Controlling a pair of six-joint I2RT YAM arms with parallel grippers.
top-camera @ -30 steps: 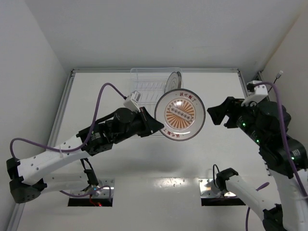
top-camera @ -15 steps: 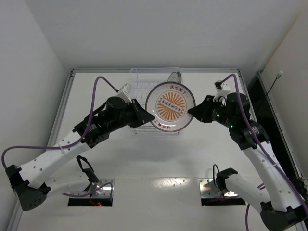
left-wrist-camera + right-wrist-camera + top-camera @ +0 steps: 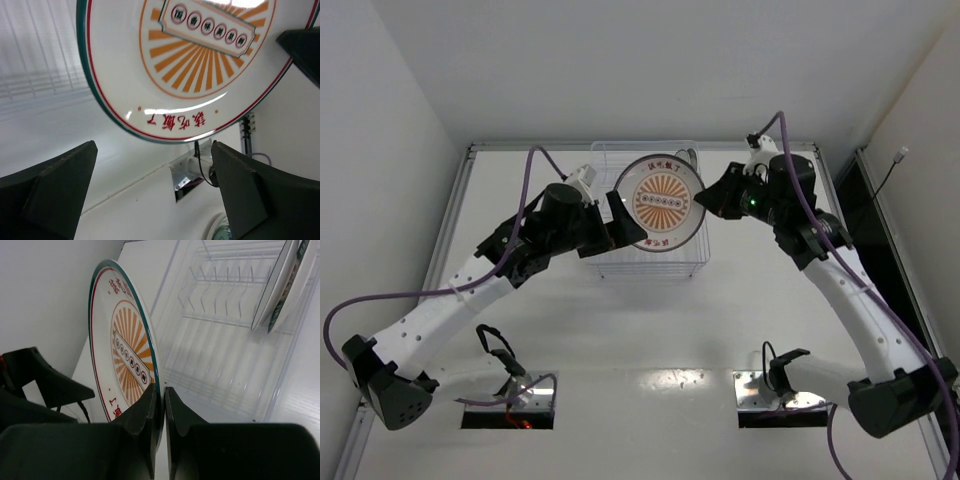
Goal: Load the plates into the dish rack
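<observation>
right wrist: pinching sunburst plate (image 3: 125, 355) in right gripper (image 3: 159, 405), left gripper (image 3: 154, 165) spread; yet to slot beside racked plates (image 3: 280, 280).

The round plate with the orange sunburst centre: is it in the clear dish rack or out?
Out: the right gripper holds the orange sunburst plate by its rim, on edge, outside the clear dish rack.
</observation>
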